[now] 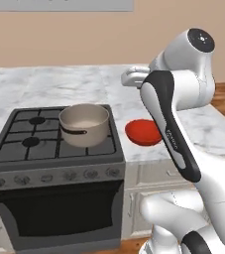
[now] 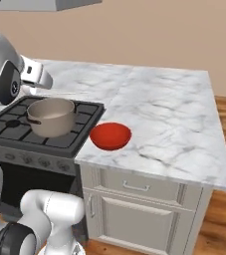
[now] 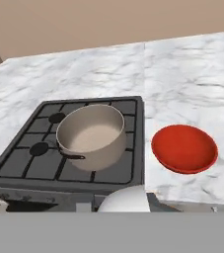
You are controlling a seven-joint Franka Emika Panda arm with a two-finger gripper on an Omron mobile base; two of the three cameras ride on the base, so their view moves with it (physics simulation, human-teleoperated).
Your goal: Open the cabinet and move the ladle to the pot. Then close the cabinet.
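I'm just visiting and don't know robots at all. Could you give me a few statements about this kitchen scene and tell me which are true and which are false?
1. The pot stands on the stove. True.
2. A ladle already lies inside the pot. False: the pot's pale inside is empty.
3. The red bowl rests on the marble counter, beside the stove. True.
4. The red bowl sits on a burner. False: it is on the counter, off the stove.
5. The pot has a dark handle on its side. True.
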